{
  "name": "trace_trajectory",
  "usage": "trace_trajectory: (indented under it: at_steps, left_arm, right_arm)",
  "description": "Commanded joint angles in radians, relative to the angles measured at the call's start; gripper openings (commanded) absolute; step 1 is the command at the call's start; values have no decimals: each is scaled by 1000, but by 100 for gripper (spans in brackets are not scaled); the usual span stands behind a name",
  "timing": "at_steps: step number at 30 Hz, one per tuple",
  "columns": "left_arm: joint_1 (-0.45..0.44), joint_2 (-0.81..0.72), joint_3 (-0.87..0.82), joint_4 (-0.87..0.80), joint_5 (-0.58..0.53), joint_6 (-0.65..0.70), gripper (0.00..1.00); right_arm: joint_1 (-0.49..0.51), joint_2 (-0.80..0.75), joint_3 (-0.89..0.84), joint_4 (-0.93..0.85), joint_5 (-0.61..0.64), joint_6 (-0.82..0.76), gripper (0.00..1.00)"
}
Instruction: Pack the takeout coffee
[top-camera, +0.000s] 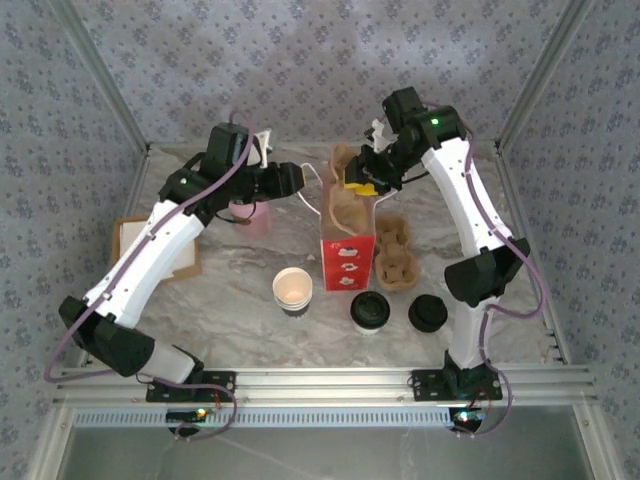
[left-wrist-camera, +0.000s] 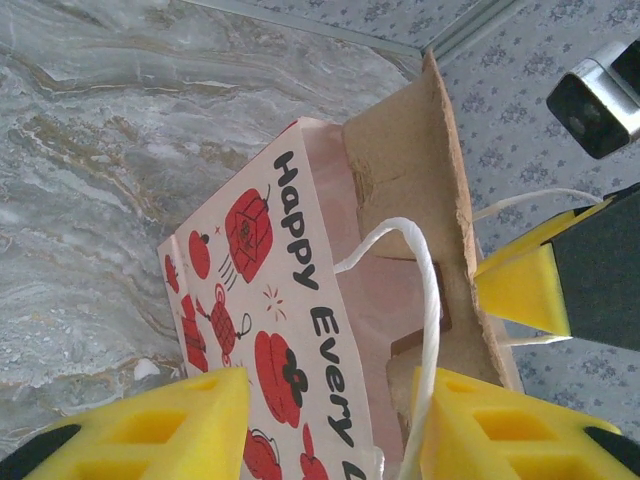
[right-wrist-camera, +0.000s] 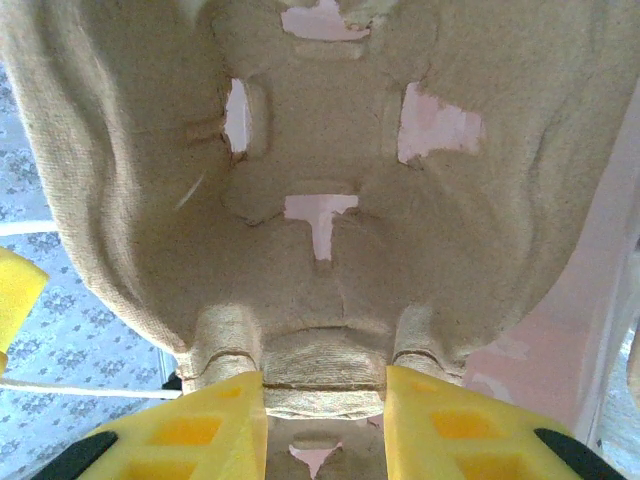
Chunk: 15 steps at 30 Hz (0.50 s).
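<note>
The right gripper (right-wrist-camera: 325, 425) is clamped on the edge of a pulp carrier (right-wrist-camera: 330, 130) that stands in the mouth of the red bag (top-camera: 348, 252). The left gripper (left-wrist-camera: 330, 425) straddles the bag's string handle (left-wrist-camera: 428, 300); I can't tell if it's pinching. The coffee (top-camera: 369, 311) stands on the table (top-camera: 240, 275), near the bag on the arms' side, untouched.

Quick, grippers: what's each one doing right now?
Left gripper: open, jaws either side of the paper bag's cord handle.
Right gripper: closed on the pulp cup carrier.
</note>
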Motion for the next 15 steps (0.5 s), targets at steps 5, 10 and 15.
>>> trace_trajectory:
  at_steps: [5, 10, 15]
  left_arm:
    - [6, 10, 33, 20, 22, 13, 45]
    - [3, 11, 32, 20, 24, 9, 45]
    - [-2, 13, 38, 20, 25, 6, 44]
  right_arm:
    - [24, -25, 44, -45, 17, -12, 35]
    - [48, -31, 62, -66, 33, -15, 35]
    - [52, -31, 61, -88, 68, -23, 35]
